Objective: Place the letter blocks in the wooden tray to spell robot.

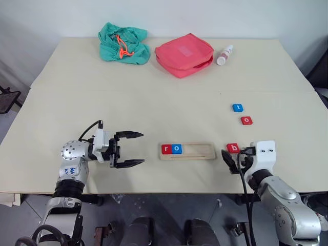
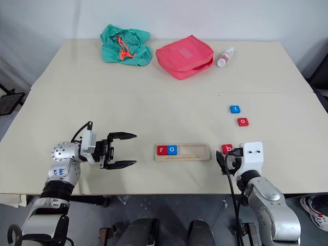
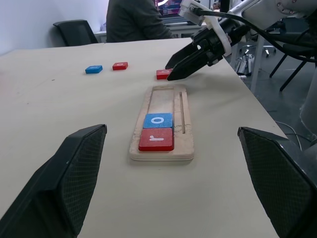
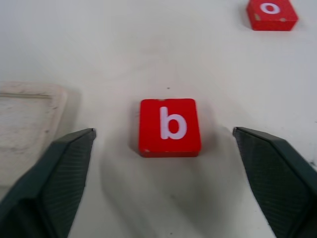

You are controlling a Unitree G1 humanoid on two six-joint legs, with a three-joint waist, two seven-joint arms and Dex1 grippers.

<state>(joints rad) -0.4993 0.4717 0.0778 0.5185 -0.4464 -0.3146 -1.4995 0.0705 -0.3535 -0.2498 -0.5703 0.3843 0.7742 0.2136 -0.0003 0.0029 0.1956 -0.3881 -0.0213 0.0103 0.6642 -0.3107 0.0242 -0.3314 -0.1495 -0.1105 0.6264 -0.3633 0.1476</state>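
1. You have the long pale wooden tray [image 1: 187, 151] near the front edge of the beige table [image 1: 154, 92], between the two grippers.
2. Its left end holds a red square tile marked "r" [image 1: 166, 149] touching a blue square tile marked "o" [image 1: 177, 149]; the rest of the groove is bare.
3. A red tile marked "b" [image 4: 169, 127] lies flat on the table just off the tray's right end, at 12 o'clock from the right gripper [image 4: 163, 148], between its spread fingers and untouched.
4. At 1 o'clock from the tray, well apart, sit a red tile marked "o" [image 1: 246, 120] and, beyond it, a blue tile marked "t" [image 1: 237, 107].
5. Your left gripper [image 1: 132, 149] hovers at the tray's 9 o'clock, jaws wide open, holding nothing.
6. At the far edge lie a green cloth bag [image 1: 123, 43], a red pouch [image 1: 184, 54] and a small white bottle [image 1: 224, 55]; its label is too small to read.
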